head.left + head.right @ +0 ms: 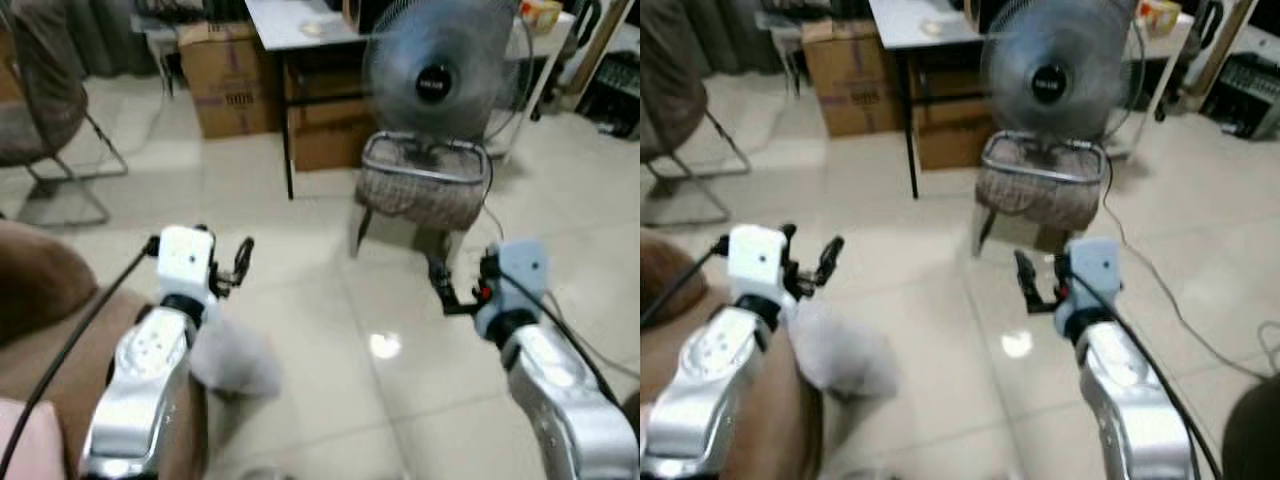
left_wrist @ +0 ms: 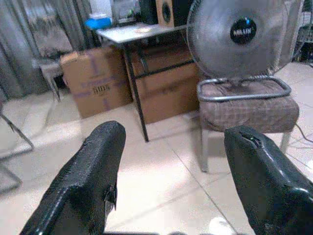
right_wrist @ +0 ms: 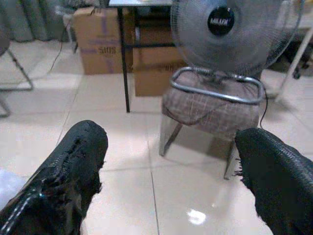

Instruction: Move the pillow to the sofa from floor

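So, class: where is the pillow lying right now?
In the left eye view, the pillow lies on the floor beside the brown sofa, below the left gripper.

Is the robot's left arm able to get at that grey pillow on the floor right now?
Probably yes. The pillow lies on the floor just below and beside the left gripper, whose fingers stand open, with nothing between them. The arm would need to reach down.

Bare tiled floor point(image 1: 330, 330) lies open ahead between both arms — room to pass there. Beyond it a cushioned stool point(image 1: 425, 185) carrying a fan point(image 1: 440, 75) blocks the middle, with a table leg point(image 1: 288, 150) and cardboard boxes point(image 1: 225, 85) behind; the brown sofa point(image 1: 40, 300) closes off the left — a metal-framed chair point(image 1: 60, 130) stands further back
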Available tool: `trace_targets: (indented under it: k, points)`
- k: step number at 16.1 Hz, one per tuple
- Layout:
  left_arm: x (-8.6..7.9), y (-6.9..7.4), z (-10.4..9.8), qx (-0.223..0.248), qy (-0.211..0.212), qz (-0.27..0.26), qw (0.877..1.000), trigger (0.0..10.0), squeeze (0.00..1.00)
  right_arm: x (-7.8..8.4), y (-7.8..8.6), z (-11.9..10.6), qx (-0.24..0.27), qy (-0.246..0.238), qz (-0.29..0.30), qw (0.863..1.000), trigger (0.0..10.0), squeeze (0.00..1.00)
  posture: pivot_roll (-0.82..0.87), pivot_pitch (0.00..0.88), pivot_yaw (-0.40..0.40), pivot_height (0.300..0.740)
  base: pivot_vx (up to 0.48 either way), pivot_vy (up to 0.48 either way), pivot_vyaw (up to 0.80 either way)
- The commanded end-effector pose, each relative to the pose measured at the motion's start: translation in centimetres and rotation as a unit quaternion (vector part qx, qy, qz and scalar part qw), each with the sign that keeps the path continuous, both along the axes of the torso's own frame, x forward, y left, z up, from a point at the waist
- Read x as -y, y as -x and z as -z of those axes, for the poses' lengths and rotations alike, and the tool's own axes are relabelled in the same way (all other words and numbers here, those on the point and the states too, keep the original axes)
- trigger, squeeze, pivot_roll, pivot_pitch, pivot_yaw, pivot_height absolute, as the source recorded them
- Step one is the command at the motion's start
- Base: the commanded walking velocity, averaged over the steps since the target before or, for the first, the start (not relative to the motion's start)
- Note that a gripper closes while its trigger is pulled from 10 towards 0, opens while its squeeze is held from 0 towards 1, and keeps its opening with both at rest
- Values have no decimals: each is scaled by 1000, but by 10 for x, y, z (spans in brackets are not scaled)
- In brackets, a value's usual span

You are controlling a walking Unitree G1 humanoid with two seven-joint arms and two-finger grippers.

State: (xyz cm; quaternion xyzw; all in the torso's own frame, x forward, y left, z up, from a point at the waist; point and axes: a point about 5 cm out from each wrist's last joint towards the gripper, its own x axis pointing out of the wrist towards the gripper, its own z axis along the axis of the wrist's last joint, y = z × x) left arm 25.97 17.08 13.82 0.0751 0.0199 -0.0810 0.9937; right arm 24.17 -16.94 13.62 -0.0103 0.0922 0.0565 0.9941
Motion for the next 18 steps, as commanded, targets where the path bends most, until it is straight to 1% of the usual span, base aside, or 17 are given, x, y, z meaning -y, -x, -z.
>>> trace_targets:
  k: [1, 2, 6, 8, 11, 18]
  points:
    - [-5, 0, -5, 10, -13, -7, 1000, 10000, 133, -5, 0, -4, 9, -5, -10, 1000, 10000, 0, -3, 0, 25, 740, 0, 0, 0]
    - [-5, 0, -4, 8, -15, -7, 1000, 10000, 122, -5, 0, -3, 9, -5, -10, 1000, 10000, 0, -3, 0, 25, 740, 0, 0, 0]
    - [-3, -1, -4, 7, -21, 4, 1000, 10000, 137, -6, 0, -3, 10, -8, -10, 1000, 10000, 0, -4, 0, 29, 740, 0, 0, 0]
    - [-2, 0, -4, 8, -17, 8, 1000, 10000, 145, -7, 0, -3, 10, -9, -9, 1000, 10000, 0, -1, 0, 31, 740, 276, 0, 0]
    - [-3, -1, -3, 5, -21, 1, 1000, 10000, 145, -6, -1, -3, 10, -8, -9, 1000, 10000, 0, 0, 0, 33, 740, 291, 0, -800]
    - [-6, -1, -2, 2, -21, -17, 1000, 10000, 145, -4, -2, -6, 16, -2, -14, 1000, 10000, 0, -3, 0, 26, 740, 307, 0, 0]
